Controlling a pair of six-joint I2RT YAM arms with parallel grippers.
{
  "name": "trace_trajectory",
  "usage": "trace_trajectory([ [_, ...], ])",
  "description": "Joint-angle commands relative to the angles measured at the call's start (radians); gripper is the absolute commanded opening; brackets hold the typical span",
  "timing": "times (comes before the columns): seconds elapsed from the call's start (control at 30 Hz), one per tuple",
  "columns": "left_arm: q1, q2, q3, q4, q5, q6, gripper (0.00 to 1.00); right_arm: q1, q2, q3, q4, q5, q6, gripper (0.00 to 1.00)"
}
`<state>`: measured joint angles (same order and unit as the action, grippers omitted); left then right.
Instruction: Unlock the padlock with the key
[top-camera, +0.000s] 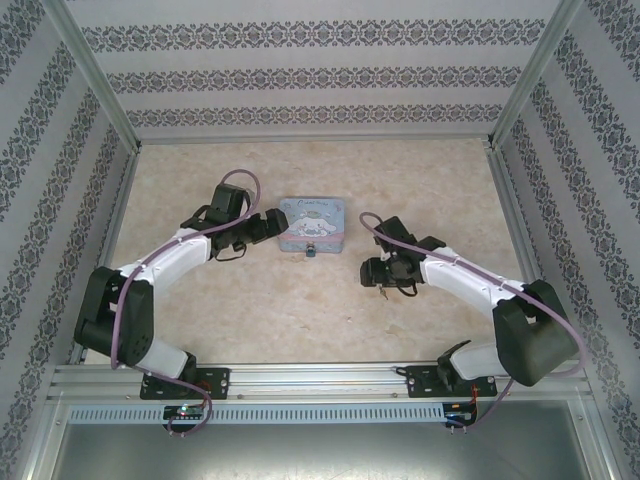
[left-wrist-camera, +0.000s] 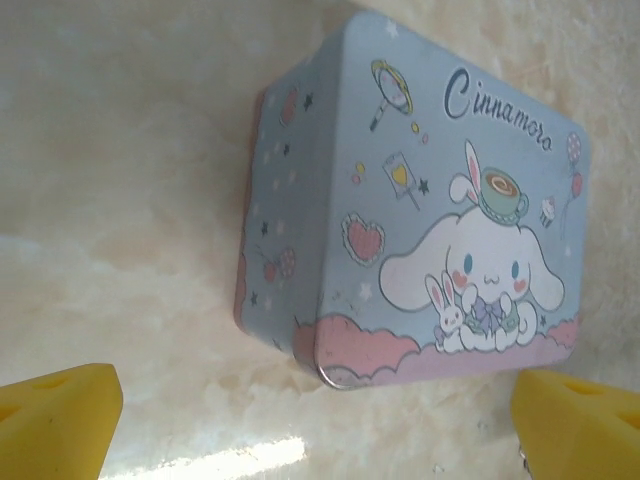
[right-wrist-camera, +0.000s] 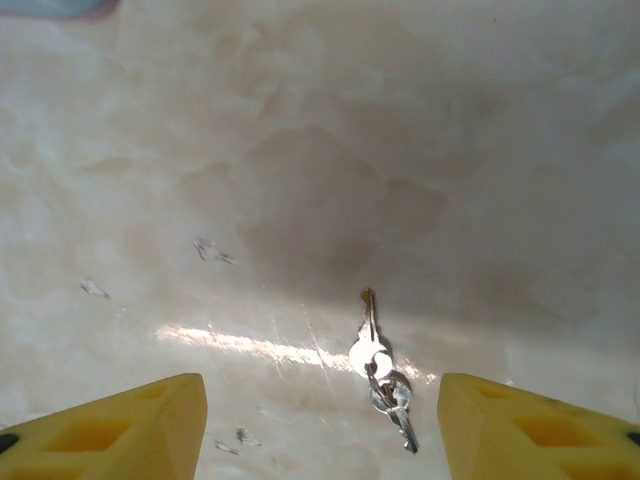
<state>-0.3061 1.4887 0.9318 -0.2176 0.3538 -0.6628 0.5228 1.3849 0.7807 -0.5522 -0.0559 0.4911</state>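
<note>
The tiny dark padlock (top-camera: 308, 252) hangs at the front edge of the pastel-blue cartoon tin box (top-camera: 312, 222). Just left of that tin box (left-wrist-camera: 420, 200) is my left gripper (top-camera: 266, 228), open; in its wrist view the yellow fingertips (left-wrist-camera: 55, 420) stand wide apart below the tin's near corner, with nothing between them. A small bunch of silvery keys (right-wrist-camera: 378, 362) lies flat on the table, one key pointing away. My right gripper (right-wrist-camera: 320, 430) hovers open over the keys, which lie between its fingers but nearer the right one. From above, the right gripper (top-camera: 374, 272) is to the right of the tin.
The beige marbled tabletop (top-camera: 300, 320) is bounded by patterned walls at the back and sides and a metal rail (top-camera: 320, 378) at the near edge. Bare table lies between the tin and the right gripper.
</note>
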Motion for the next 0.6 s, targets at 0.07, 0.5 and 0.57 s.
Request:
trace_trajectory([
  [0.07,-0.013,-0.082,0.000,-0.023,0.015,0.051,1.00,0.040,0.062,-0.002,-0.037,0.099,0.013,0.58],
  [0.5,0.019,-0.194,0.054,-0.183,-0.228,0.184,0.99,0.040,0.113,-0.005,-0.003,0.104,0.018,0.51],
  [0.57,0.025,-0.195,0.063,-0.185,-0.226,0.191,0.99,0.040,0.118,-0.007,-0.002,0.102,0.020,0.50],
])
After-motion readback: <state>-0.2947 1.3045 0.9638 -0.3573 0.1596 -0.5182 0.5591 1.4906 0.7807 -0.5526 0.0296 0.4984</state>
